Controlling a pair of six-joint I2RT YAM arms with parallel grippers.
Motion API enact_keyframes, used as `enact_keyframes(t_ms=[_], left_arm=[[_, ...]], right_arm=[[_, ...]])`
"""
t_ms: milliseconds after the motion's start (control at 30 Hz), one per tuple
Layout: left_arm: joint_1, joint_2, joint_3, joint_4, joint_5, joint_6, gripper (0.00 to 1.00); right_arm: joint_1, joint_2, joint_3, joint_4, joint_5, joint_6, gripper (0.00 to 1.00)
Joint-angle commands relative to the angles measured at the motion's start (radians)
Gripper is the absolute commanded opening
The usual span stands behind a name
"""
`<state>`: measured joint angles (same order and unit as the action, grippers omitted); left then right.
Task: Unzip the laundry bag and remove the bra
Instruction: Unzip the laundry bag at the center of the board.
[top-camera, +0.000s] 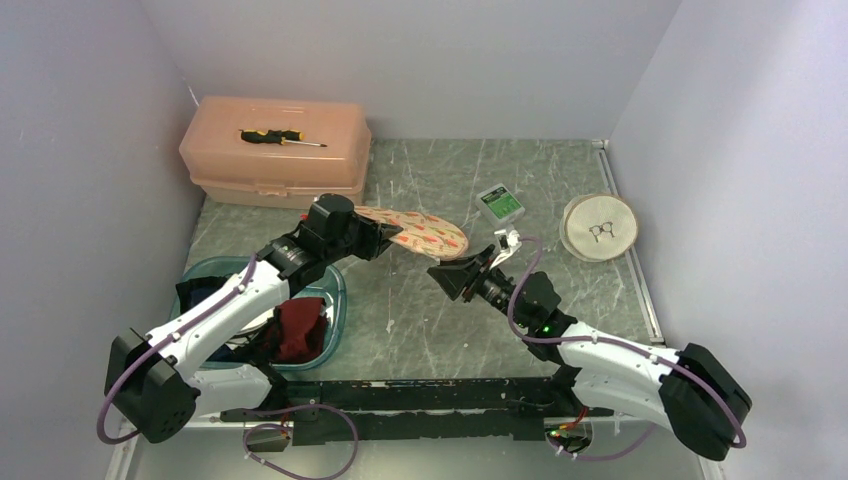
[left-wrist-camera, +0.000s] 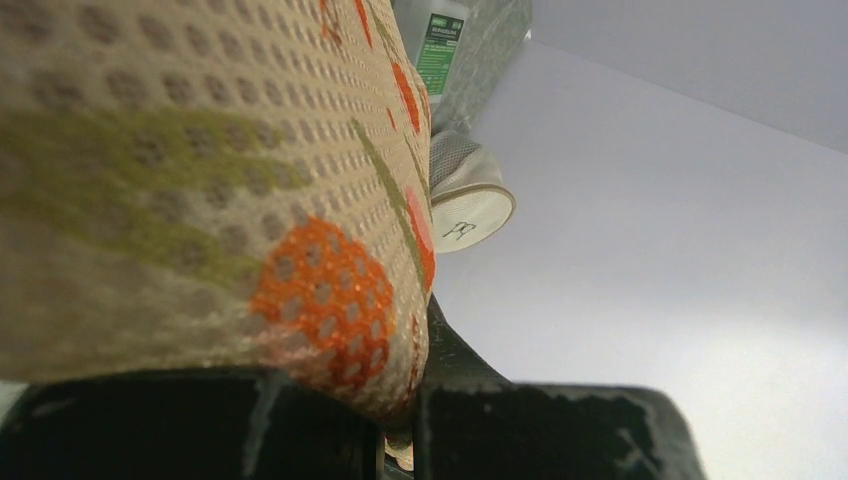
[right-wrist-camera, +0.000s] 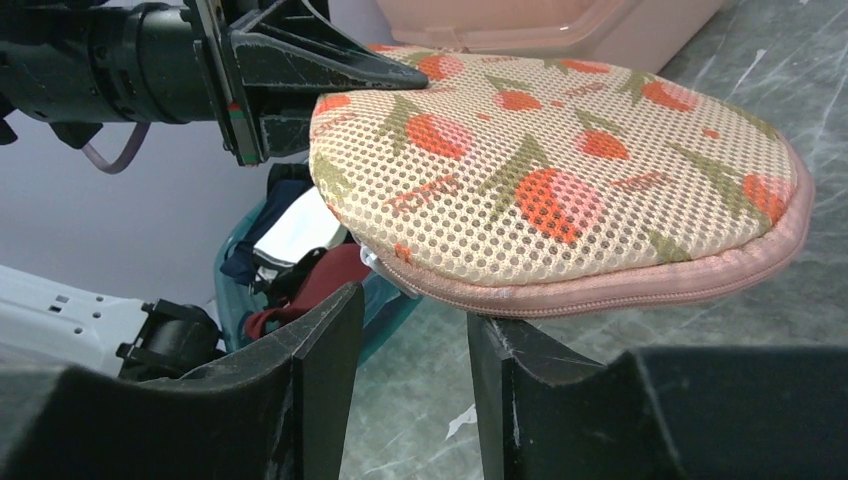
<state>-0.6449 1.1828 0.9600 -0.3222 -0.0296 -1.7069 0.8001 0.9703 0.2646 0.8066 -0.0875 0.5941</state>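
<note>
The laundry bag (top-camera: 428, 233) is a round mesh pouch printed with orange tulips, edged by a pink zipper (right-wrist-camera: 620, 290). It is held tilted above the table. My left gripper (top-camera: 386, 237) is shut on the bag's left rim; in the left wrist view the bag (left-wrist-camera: 200, 200) fills the left half and its edge is pinched in the left gripper (left-wrist-camera: 400, 405). My right gripper (right-wrist-camera: 410, 310) stands open just below the bag's (right-wrist-camera: 560, 170) near rim, close to the silver zipper pull (right-wrist-camera: 375, 262), with nothing between its fingers. The zipper looks closed. The bra is hidden.
A teal basket (top-camera: 338, 296) of dark clothes, one dark red, sits under the left arm. A pink plastic box (top-camera: 275, 160) with a screwdriver (top-camera: 281, 138) stands at the back left. A green-labelled small box (top-camera: 499, 204) and a round white pouch (top-camera: 599, 227) lie at the right.
</note>
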Motion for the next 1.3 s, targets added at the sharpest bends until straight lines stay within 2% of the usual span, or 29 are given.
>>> enact_keyframes(t_ms=[0,167,533,800,1267], left_arm=[[0.001,-0.009,0.039,0.023,-0.019,-0.014,0.03],[0.0,-0.011,0.039,0.021,-0.02,-0.011,0.03],[0.001,-0.035,0.024,0.019,-0.031,-0.01,0.03],[0.0,-0.031,0.011,0.062,-0.012,0.009,0.03],[-0.008,-0.039,0.012,0.069,-0.018,0.017,0.03]], right_arm=[[0.005,0.015,0.03,0.141,-0.013,0.01,0.45],[0.005,0.028,0.041,0.164,-0.008,0.027,0.42],[0.005,0.009,0.031,0.139,0.024,0.036,0.26],[0.007,-0.04,0.029,0.072,0.024,0.017,0.16],[0.008,-0.036,0.038,0.039,0.015,0.018,0.09]])
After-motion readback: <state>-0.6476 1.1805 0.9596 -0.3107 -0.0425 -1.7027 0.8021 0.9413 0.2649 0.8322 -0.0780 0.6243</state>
